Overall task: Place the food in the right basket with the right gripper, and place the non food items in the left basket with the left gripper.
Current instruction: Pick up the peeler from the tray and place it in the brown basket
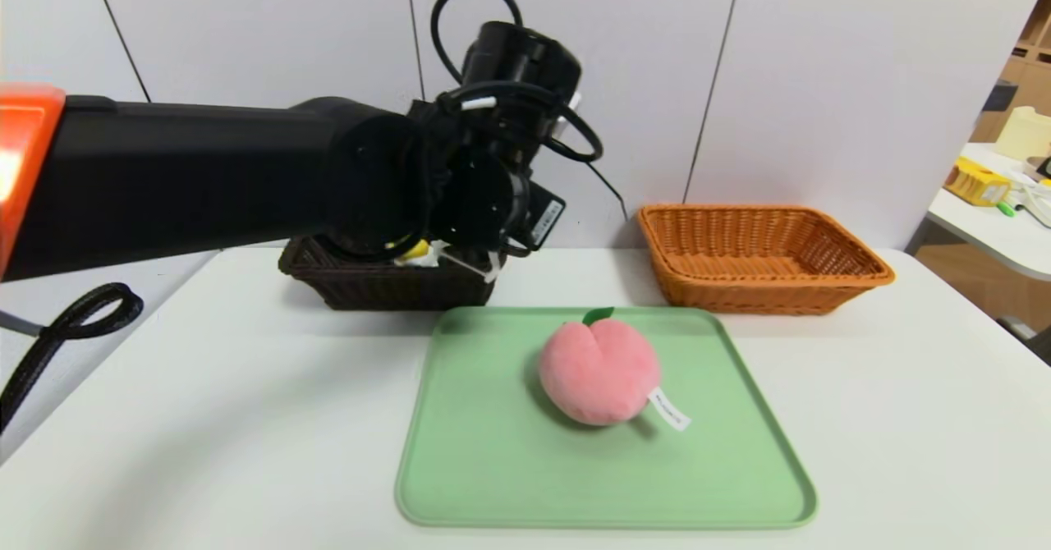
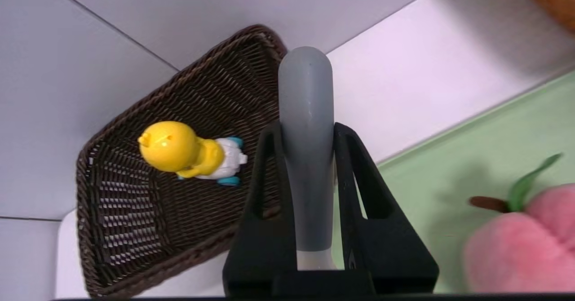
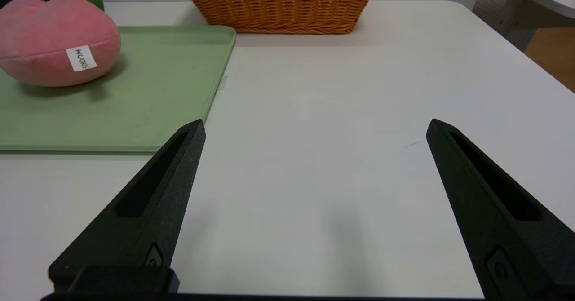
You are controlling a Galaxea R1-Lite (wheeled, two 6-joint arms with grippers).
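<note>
Left wrist view – yellow toy (image 2: 188,155) in dark basket (image 2: 134,229), head view hides most.

An office or lab test room: a plain white tabletop (image 1: 903,419) against bare grey wall panels (image 1: 821,82), with a second cluttered desk (image 1: 1002,222) and cardboard boxes (image 1: 1022,74) beyond.

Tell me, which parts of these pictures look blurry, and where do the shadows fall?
Left wrist view: the plush peach at the edge is soft and out of focus, while the yellow toy in the dark basket is sharp. Head view: the peach casts a soft shadow on the green tray. Right wrist view: evenly lit, faint shadows on the table.
</note>
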